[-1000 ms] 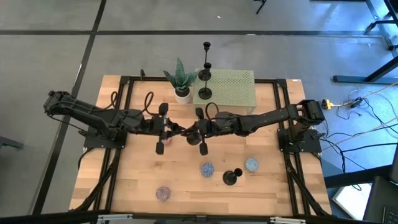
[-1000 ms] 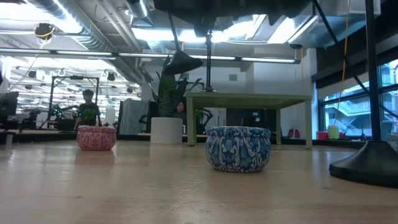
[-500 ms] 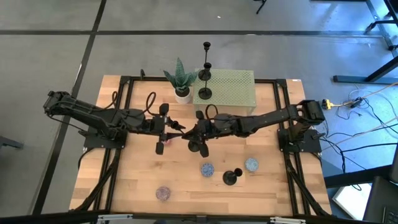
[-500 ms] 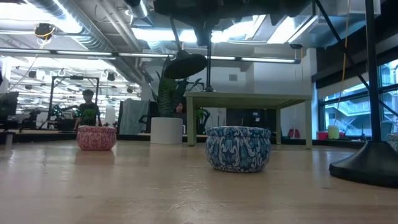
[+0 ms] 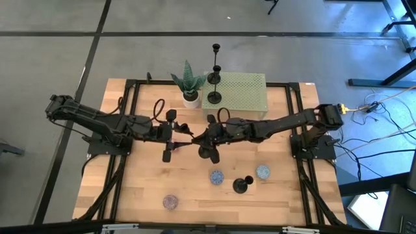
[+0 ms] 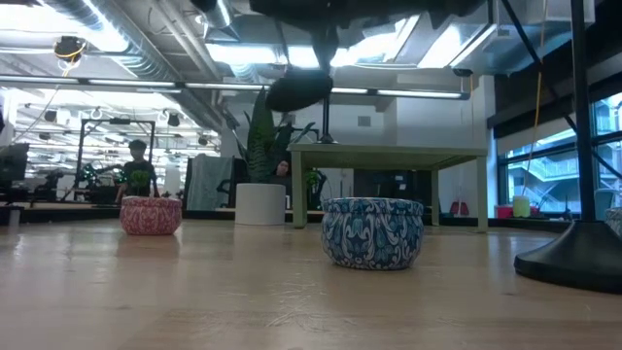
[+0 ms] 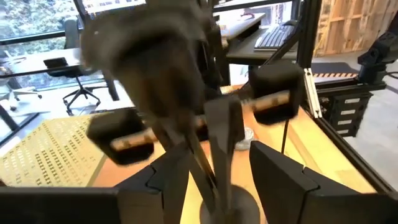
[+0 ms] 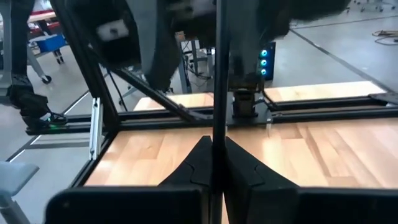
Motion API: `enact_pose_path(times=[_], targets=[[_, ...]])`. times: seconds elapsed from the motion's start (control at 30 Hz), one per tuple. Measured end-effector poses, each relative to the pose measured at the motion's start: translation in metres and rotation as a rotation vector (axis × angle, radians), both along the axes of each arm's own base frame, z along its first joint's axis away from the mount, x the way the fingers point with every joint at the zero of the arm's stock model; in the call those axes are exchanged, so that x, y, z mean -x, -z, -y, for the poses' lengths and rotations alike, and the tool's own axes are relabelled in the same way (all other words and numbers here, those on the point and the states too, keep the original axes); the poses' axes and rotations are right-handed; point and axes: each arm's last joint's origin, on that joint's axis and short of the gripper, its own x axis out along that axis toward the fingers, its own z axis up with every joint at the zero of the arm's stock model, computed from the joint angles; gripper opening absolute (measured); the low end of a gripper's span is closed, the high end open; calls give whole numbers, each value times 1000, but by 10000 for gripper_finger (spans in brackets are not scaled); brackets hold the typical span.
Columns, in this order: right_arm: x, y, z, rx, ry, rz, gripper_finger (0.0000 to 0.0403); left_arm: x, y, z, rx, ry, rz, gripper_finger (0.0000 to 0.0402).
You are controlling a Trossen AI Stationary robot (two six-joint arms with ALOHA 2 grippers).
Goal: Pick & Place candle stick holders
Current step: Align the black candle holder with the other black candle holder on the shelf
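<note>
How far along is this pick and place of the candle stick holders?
Done: two candle stick holders stand on the green perforated stand.
In hand: the right gripper is shut on the stem of a third holder, held above mid-table. The left gripper is beside it, jaws open.
Left: a fourth holder stands on the table near the front.

You have black candle stick holders (image 5: 240, 186) on a light wood-grain worktop (image 5: 143, 185). Notice the blue-and-white patterned tin (image 6: 373, 232), the red-and-white patterned tin (image 6: 151, 215), the green plant (image 5: 188, 78) in its white pot (image 5: 191, 99), and a pale green perforated stand (image 5: 237, 90).
</note>
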Motion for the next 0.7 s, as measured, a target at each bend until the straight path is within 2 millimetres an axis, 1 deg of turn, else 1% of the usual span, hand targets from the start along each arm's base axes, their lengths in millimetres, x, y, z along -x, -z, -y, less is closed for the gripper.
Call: enact_pose_path(times=[0.13,0.23,0.33,0.4,0.53,0.63,0.7], targets=[[8,-10,-1,3,0,-19,20,0,0,-2,-12,-71,3,166],[18,-22,-6,4,-18,-19,19,0,0,-3,-15,-85,4,167],[32,-39,-14,20,-47,2,15,0,0,-3,-16,-90,1,166],[45,-54,-19,64,-50,32,15,1,1,-3,-18,-91,-6,167],[78,-84,-24,210,41,68,17,1,1,-3,-20,-91,-11,166],[100,-98,-24,303,166,53,17,1,2,-3,-21,-91,-15,166],[110,-103,-23,344,237,33,17,1,2,-3,-22,-91,-17,166]])
